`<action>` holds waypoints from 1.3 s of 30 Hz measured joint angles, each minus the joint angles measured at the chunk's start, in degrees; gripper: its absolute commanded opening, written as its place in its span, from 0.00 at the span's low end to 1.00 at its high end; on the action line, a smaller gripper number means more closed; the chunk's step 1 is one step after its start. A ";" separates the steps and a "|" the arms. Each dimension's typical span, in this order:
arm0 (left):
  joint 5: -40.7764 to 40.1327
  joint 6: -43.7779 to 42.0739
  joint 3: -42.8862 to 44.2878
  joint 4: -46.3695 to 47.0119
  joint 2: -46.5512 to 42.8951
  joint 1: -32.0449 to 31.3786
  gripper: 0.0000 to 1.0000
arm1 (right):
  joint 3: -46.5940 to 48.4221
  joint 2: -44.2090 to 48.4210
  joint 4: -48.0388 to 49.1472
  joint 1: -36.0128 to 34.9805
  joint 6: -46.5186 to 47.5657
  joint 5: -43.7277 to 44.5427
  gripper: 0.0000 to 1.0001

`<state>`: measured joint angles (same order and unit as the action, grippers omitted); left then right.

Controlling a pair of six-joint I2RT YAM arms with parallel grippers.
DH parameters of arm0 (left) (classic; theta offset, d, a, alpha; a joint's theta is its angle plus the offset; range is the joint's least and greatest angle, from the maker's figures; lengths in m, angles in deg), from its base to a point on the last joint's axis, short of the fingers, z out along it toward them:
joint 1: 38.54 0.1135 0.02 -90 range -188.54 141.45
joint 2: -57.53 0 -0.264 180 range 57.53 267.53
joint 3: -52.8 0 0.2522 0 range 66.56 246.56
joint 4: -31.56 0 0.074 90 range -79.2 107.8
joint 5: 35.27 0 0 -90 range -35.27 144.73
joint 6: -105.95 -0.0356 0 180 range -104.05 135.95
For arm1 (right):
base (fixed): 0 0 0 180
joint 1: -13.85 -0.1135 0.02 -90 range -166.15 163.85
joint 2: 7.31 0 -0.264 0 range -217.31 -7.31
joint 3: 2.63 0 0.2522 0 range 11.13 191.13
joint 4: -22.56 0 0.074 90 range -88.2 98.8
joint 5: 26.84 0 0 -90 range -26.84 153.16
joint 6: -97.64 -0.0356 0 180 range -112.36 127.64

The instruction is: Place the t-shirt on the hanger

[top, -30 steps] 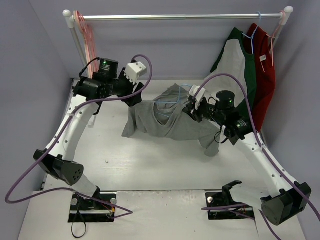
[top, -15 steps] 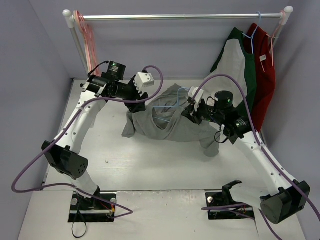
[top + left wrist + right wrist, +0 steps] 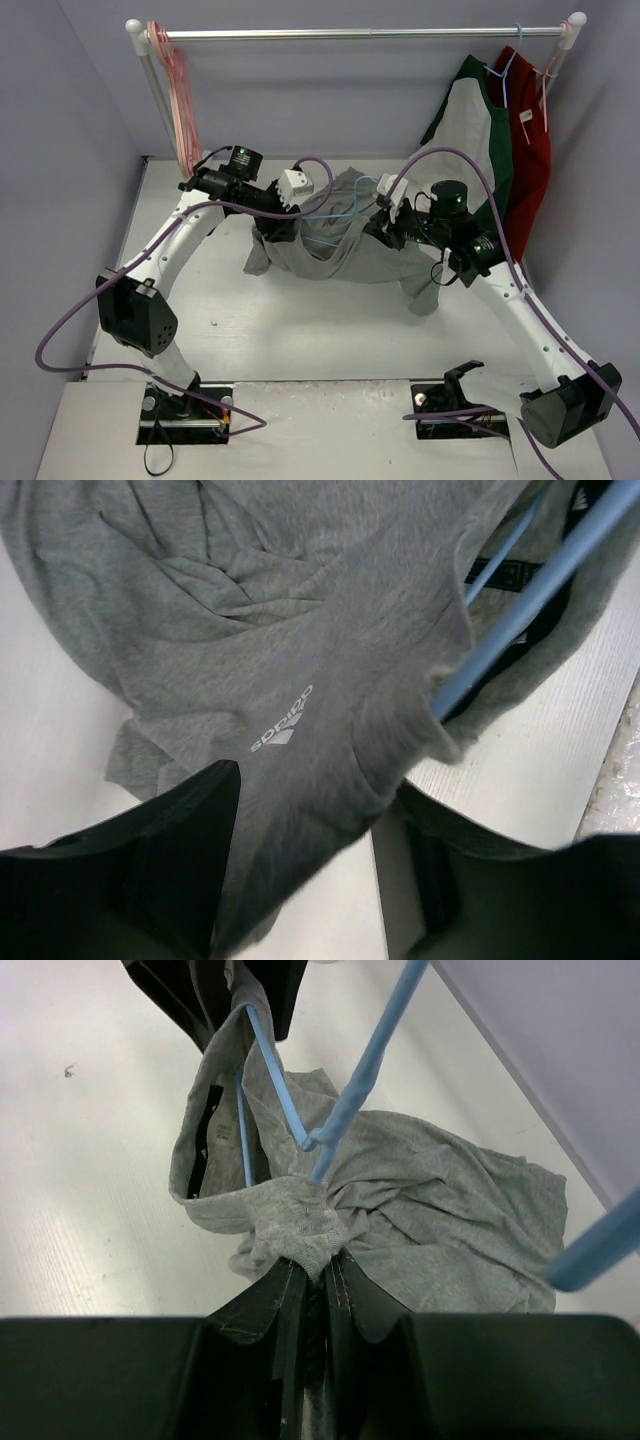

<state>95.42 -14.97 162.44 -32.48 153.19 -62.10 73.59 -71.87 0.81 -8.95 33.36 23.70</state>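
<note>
Starting on the left: down low over the left end of the t-shirt with the left gripper. Jaws well apart, one dark finger either side of a fold of grey cloth. Cloth in the gap, brushing the fingers, but nothing pinched, going by the wrist view. Released, then. Just up and to the right of that gap, the light-blue hanger, one straight arm of it diving under the edge of the cloth. Looks like the relation to watch: hanger end just beside the open jaws, cloth bunched over its tip. Probably calls for a close and a pull leftward along the wire, to draw the shoulder over it.

Across the middle now. T-shirt draped in a long band over the table, long axis left to right, strung between the two grippers, one end trailing toward the near right. Hanger wire along the far edge of that band, on the same left-right line.

And on the right: right gripper clenched tight on a wad of grey cloth, right at the meeting of two blue wires. Grasping the t-shirt for certain. Wire caught in the pinch too? Cannot tell, hidden in the wad. Left gripper the nearer of the two to the free hanger end, so likely the one to move.
</note>
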 measured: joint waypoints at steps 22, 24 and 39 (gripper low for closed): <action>1.11 0.68 -15.63 13.14 -14.73 -0.98 0.00 | 0.74 0.74 0.15 1.53 3.04 0.79 0.19; 1.25 1.40 -16.50 13.99 -15.93 -1.01 0.00 | 0.74 1.09 0.31 1.81 2.58 2.51 0.31; -3.10 7.96 -18.88 22.08 -20.70 -0.04 0.00 | -0.15 7.06 -6.60 3.72 0.66 17.44 0.64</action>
<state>92.32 -7.02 143.56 -10.40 132.49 -62.14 73.44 -64.81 -5.79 -5.24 34.01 41.14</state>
